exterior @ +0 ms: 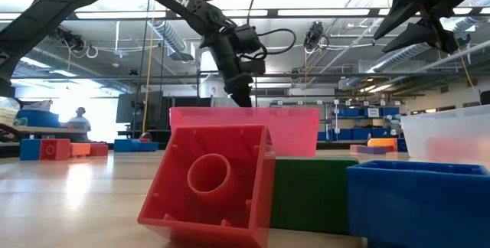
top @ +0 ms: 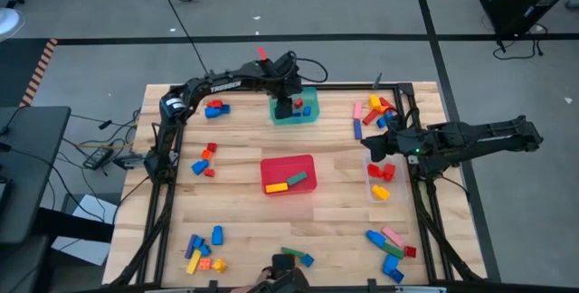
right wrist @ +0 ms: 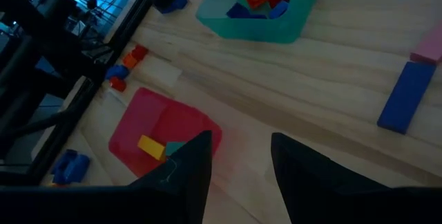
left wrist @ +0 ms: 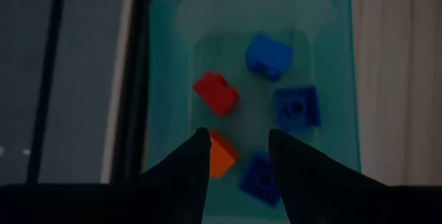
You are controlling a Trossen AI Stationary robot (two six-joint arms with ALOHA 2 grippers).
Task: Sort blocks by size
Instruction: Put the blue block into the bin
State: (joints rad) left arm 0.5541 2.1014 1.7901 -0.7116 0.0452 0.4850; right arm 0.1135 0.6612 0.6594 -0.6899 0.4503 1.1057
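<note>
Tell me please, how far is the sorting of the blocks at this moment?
Partly done. The teal tub already holds small cubes, the red tub holds a yellow and a green bar, and the clear tub holds some red and yellow pieces. In hand: the left gripper hangs over the teal tub, fingers apart, nothing between them. Left: loose blocks lie in groups around the table edges. The right gripper waits beside the clear tub.

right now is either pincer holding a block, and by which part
Nothing is held. The left pincer hangs open over the teal tub, its blocks lying loose below. The right pincer is open and empty above the table.
</note>
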